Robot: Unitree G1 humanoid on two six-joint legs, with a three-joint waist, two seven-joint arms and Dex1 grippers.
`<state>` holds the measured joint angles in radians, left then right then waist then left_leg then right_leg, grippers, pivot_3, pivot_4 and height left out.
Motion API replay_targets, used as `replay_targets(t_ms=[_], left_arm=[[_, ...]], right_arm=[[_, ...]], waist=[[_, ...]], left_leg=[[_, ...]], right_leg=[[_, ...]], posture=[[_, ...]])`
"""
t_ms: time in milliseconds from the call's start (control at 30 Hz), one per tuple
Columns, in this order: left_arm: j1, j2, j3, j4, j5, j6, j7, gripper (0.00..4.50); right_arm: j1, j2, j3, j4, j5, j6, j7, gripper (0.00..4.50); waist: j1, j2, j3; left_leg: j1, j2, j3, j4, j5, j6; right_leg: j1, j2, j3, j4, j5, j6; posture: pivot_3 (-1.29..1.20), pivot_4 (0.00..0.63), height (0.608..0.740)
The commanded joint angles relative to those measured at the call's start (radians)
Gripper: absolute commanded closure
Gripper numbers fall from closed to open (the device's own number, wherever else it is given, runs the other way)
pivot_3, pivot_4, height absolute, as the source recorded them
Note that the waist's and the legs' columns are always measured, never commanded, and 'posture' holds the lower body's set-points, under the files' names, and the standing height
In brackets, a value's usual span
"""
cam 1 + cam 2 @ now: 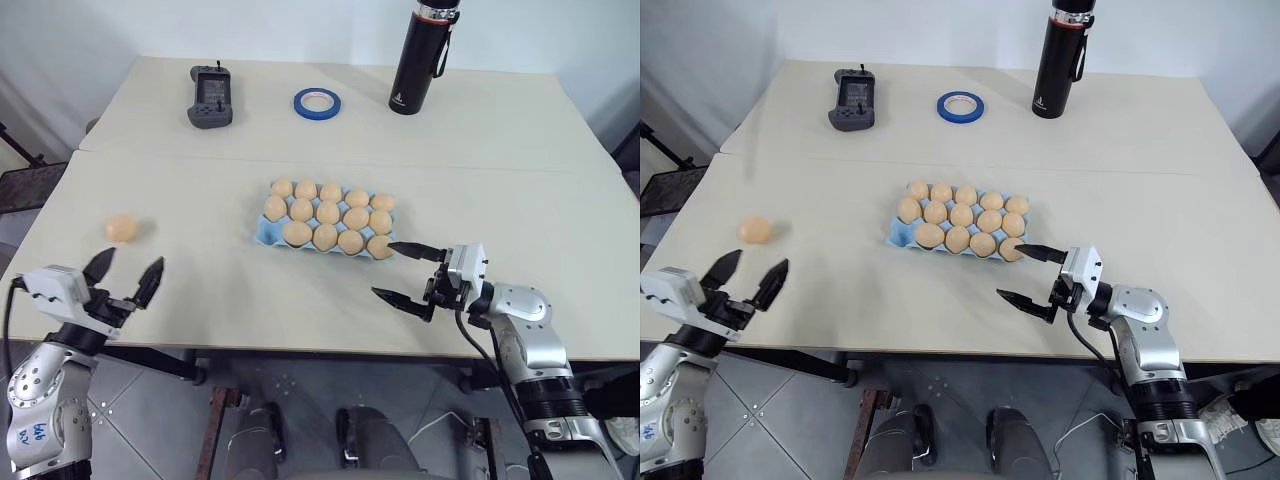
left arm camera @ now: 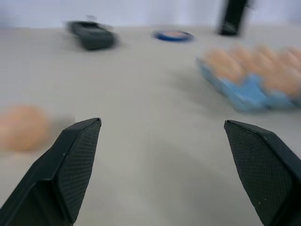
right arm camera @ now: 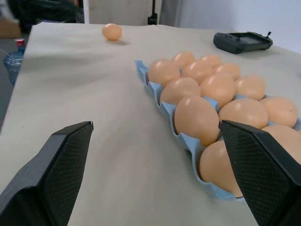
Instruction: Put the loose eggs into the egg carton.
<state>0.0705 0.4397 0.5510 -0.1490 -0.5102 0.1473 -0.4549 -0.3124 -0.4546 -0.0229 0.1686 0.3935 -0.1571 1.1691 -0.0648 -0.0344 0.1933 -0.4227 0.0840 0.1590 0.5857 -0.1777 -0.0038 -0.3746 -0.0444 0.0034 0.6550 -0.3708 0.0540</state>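
Left eye view: 1 loose egg (image 1: 121, 228) lying alone on the table (image 1: 200, 290), far to the left, long side running left to right. Egg carton (image 1: 268, 233) in the middle of the table, long side running left to right, tilted a little. Eggs in 14 cups, 1 cup bare at the near left corner. Left gripper (image 1: 125, 273) spread wide, holding nothing, near the loose egg on its close side, apart from it. Right gripper (image 1: 402, 271) spread wide too, holding nothing, 1 fingertip just beside the carton's near right corner. Bare table between the loose egg and the carton.

Far side: grey controller (image 1: 211, 97) on the left, blue tape ring (image 1: 317, 102) in the middle, tall black bottle (image 1: 422, 56) standing up on the right.

Left wrist view: wide-apart black fingers (image 2: 70, 169), blurry egg just beside 1 of them.

Right wrist view: wide-apart fingers (image 3: 61, 169), carton rows close up, the loose egg well beyond.
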Motion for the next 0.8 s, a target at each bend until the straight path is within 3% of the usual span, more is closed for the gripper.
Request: replay_targets(t_ms=[33,133,300,800], left_arm=[[-0.050,-0.021,0.052,-0.013,0.004,0.043,0.157,0.03],[-0.128,-0.018,0.052,0.042,0.061,0.068,0.280,0.03],[-0.274,0.009,0.014,0.174,0.116,0.053,0.334,0.03],[-0.655,0.168,-0.120,0.848,0.253,-0.029,0.229,0.03]], right_arm=[[-0.031,0.024,0.014,-0.008,0.024,-0.022,0.021,0.00],[-0.049,0.051,0.033,-0.027,0.024,-0.005,0.013,0.00],[-0.062,0.069,0.050,-0.039,0.019,0.006,0.004,0.00],[-0.060,0.084,0.064,-0.087,0.008,0.035,-0.067,0.00]], waist=[[0.000,0.000,0.000],[0.002,0.000,0.000],[0.008,-0.001,0.000],[0.007,-0.002,0.000]], left_leg=[[0.000,0.000,0.000,0.001,0.000,0.000],[0.000,0.000,0.000,0.005,0.000,0.000],[0.000,0.000,0.000,0.007,0.000,0.000],[0.000,0.000,0.003,0.003,0.001,-0.002]], right_leg=[[0.000,0.000,0.000,0.000,0.000,0.000],[0.001,0.000,0.000,0.003,0.001,0.002],[0.002,-0.001,0.000,0.003,0.002,0.003],[-0.001,0.001,0.001,0.003,0.002,0.003]], posture=[[0.00,0.150,0.740],[0.00,0.150,0.740],[0.00,0.150,0.740],[0.00,0.150,0.740]])
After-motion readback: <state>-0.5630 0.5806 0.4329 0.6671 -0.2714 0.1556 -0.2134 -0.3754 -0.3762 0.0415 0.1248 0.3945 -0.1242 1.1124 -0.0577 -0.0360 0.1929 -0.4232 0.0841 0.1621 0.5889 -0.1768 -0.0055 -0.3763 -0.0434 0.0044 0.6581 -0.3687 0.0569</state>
